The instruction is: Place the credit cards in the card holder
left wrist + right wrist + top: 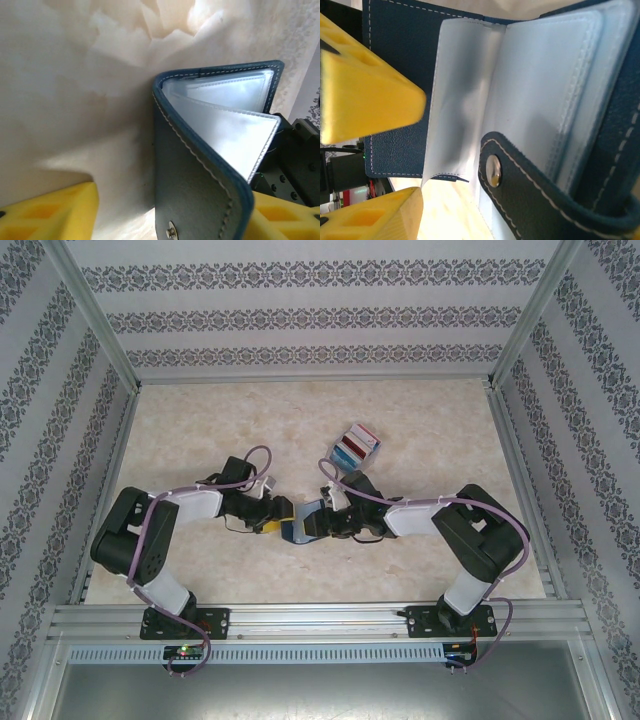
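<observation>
The navy card holder (298, 529) stands partly open on the table between my two grippers. In the left wrist view its stitched cover (195, 190) with a pale snap stud rises between my yellow fingers (50, 215), with a gap on the left side. My left gripper (167, 225) is open. The right wrist view looks into the clear sleeves (540, 90), with the snap strap (530, 190) in front. My right gripper (525, 220) is open, its near finger (375, 215) apart from the holder. The credit cards (355, 443), red, blue and white, sit in a pale rack behind.
The yellow wedge (370, 100) at the upper left of the right wrist view is a finger of the right gripper, close to the holder's cover. Metal frame rails (300, 620) border the marbled table (200, 420). Patterned walls enclose it on three sides.
</observation>
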Tool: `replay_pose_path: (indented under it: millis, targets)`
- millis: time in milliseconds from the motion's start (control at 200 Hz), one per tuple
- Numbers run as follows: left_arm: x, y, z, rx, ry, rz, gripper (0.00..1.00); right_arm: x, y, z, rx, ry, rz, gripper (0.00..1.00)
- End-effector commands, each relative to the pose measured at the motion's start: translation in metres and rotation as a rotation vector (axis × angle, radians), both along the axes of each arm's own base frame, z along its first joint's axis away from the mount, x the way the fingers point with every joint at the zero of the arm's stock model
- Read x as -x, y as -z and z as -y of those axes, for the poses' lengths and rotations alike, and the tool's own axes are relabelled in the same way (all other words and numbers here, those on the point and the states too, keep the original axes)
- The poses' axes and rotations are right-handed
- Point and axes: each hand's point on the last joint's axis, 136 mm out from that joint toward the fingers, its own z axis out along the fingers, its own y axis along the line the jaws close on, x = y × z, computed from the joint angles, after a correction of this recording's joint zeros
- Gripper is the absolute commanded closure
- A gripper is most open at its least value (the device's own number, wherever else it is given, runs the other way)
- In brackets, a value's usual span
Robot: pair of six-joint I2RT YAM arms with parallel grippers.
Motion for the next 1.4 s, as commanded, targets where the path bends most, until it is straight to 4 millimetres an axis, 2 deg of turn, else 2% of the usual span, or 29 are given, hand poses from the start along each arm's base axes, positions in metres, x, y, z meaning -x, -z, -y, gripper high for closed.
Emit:
replay_pose_path:
  millis: [0,210,470,754,914,1014,1124,1149,1204,1259,1344,1394]
  targets:
    - [-0.012,-0.009,-0.008,0.017,-0.053,0.052,0.29,0.005,0.018,-0.011,0.033,-0.045,0.02,0.35]
    - [-0.015,-0.007,-0.004,0.054,-0.05,0.036,0.24,0.009,0.023,-0.019,0.048,-0.076,-0.008,0.32]
    - [-0.018,-0.003,-0.003,0.056,-0.06,0.025,0.22,0.01,0.027,-0.017,0.117,-0.084,0.007,0.19]
    - [-0.02,-0.015,-0.003,0.097,-0.087,0.03,0.2,0.015,0.04,-0.015,0.235,-0.114,-0.005,0.17]
    - [-0.016,-0.021,-0.01,0.104,-0.112,0.042,0.05,0.019,0.042,-0.018,0.259,-0.137,0.001,0.14]
    - [-0.015,-0.023,-0.012,0.111,-0.121,0.041,0.03,0.02,0.043,-0.019,0.263,-0.138,-0.001,0.14]
    - [-0.015,-0.016,-0.014,0.085,-0.13,0.028,0.03,0.022,0.046,-0.02,0.267,-0.148,-0.001,0.12]
    - [-0.014,-0.014,-0.015,0.075,-0.131,0.018,0.05,0.021,0.045,-0.02,0.266,-0.149,0.0,0.11]
    - [-0.012,-0.005,-0.018,0.046,-0.136,-0.005,0.16,0.021,0.045,-0.02,0.266,-0.146,0.0,0.11]
    - [-0.01,0.003,-0.021,0.02,-0.14,-0.019,0.32,0.021,0.043,-0.019,0.264,-0.137,0.007,0.11]
    - [-0.008,0.012,-0.026,-0.024,-0.13,-0.036,0.63,0.018,0.039,-0.014,0.271,-0.119,0.036,0.12]
    - [-0.007,0.014,-0.029,-0.057,-0.12,-0.039,0.75,0.015,0.035,-0.011,0.266,-0.102,0.05,0.12]
